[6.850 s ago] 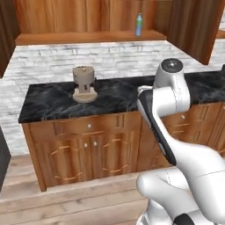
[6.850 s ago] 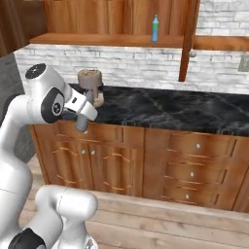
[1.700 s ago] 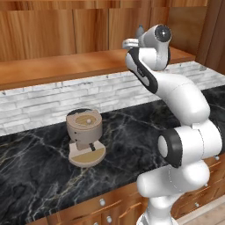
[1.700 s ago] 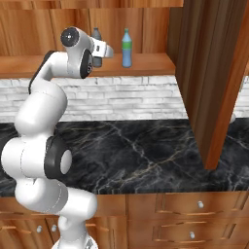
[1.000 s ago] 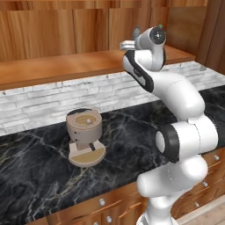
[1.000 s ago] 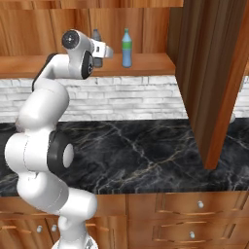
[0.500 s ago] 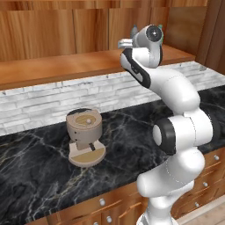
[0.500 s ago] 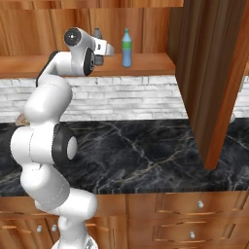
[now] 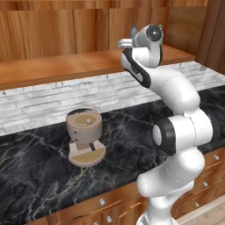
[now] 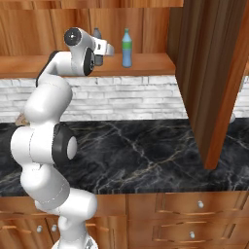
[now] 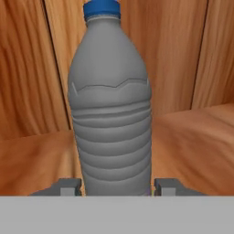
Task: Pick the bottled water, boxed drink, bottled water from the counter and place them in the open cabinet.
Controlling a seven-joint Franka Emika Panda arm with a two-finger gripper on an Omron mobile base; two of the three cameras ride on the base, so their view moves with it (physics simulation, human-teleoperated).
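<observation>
A greyish bottled water (image 11: 112,114) with a dark blue cap stands upright on the cabinet's wooden shelf (image 10: 151,63). My gripper (image 11: 118,186) straddles its base with the jaws a little apart; a thin gap shows at the right fingertip (image 11: 165,185). In the right base view the hand (image 10: 99,54) is at the shelf, with the grey bottle's top (image 10: 97,33) just behind it. The blue bottled water (image 10: 127,47) with a green cap stands on the same shelf, a little to the right. The boxed drink is out of view. The black marble counter (image 10: 146,155) lies below.
The cabinet's open door (image 10: 209,73) hangs down on the right, well clear of the arm. A beige coffee machine (image 9: 85,136) stands on the counter to the left. Wooden drawers with silver knobs (image 10: 194,204) are below the counter.
The jaws have spread slightly from the grey bottle's sides. The arm has hardly shifted at the shelf, and both bottles stand where they were.
</observation>
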